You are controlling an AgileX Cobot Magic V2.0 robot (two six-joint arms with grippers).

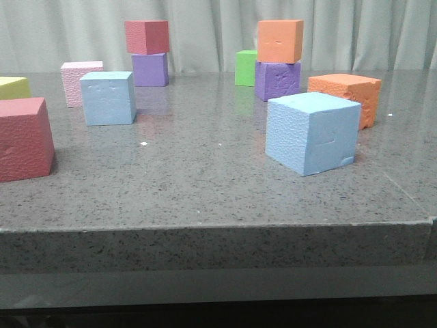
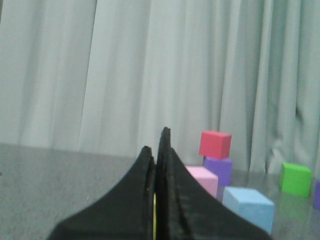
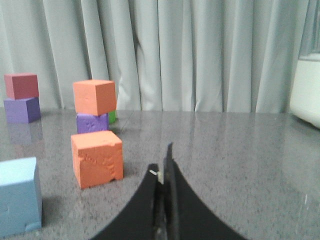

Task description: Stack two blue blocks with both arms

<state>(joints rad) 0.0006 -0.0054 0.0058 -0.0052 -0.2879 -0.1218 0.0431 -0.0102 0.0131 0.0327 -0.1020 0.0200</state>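
Two sky-blue foam cubes rest well apart on the grey speckled stone table (image 1: 205,178): one far left (image 1: 108,98), one near right (image 1: 313,132). The black left gripper (image 2: 159,150) and black right gripper (image 3: 165,165) are both clenched, grasping nothing.

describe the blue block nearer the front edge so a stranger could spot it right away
Start at the grey stone table and look to its right side, near the front edge. The blue block sits there alone, turned corner-forward, just in front of a lone orange cube. It looks larger and closer than the other blue block at back left.
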